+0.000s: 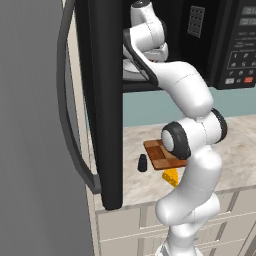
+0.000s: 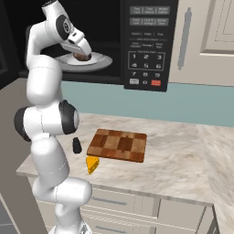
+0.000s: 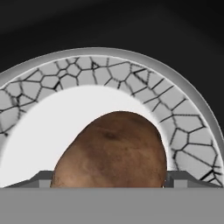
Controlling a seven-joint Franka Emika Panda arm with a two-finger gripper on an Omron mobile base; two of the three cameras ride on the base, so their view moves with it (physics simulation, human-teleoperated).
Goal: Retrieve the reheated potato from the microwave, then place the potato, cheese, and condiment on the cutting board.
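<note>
- microwave (image 1: pixel 165 45) in the left base view stands with its door (image 1: pixel 102 100) swung wide open toward the camera, curved handle (image 1: pixel 70 110) on the outer face; the white arm reaches into the dark cavity, hiding most of what sits there, with just an edge of a pale plate (image 1: pixel 131 74) showing.
- on the counter (image 1: pixel 235 150) below, the cutting board (image 1: pixel 156 152) is partly hidden by the arm, the black condiment (image 1: pixel 143 163) stands upright just beside its near corner, and the cheese (image 1: pixel 171 176) lies close by.
- right base view: inside the cavity a white plate (image 2: pixel 98 61) carries the potato (image 2: pixel 82 56), and the gripper (image 2: pixel 83 51) sits down over it; the keypad (image 2: pixel 147 45) has small writing too blurred to read and one red key.
- the board lies bare, its long side running along the counter; condiment sits off its left end and cheese in front of its near edge by the left corner, near each other, not touching the board.
- hand view: the potato (image 3: pixel 111 151) lies between the two finger tips (image 3: pixel 43 179), which stand at its left and right flanks, spread about as wide as the lump; i cannot tell whether they press on it.
- the plate (image 3: pixel 183 127) here shows a crackle-patterned rim; the potato's long axis runs roughly across the view.
</note>
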